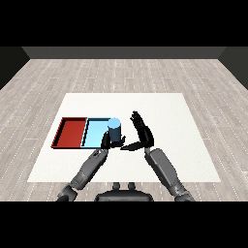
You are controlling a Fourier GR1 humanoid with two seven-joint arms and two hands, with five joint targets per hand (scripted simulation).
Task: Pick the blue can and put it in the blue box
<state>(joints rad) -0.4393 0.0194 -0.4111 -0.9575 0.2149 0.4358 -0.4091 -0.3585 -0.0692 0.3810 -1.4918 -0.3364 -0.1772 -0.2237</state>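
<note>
Blue, smooth and cylindrical, the can [114,131] stands upright at the right end of the light blue tray [95,131]. Whether its base rests on the tray floor or hangs just above it cannot be told. Its top face is a paler blue than its side. At nine o'clock from that tray, touching it along one edge, lies the red tray [70,131]. Both trays are shallow rectangles with thin dark raised rims and flat floors. The red one holds nothing, and the blue one shows only the can.

At about seven o'clock from the can, the left hand [104,140] comes up on its grey forearm. Its dark fingers show against the can's left side, but whether they curl round it cannot be told. The right hand [143,133] sits at three o'clock from the can, apart from it. Its fingers are straight and spread, pointing toward eleven o'clock, and its thumb reaches out toward the can's base.

The table [164,116] is a plain white matte square. Around it runs a floor [58,72] of pale grey wooden planks.
</note>
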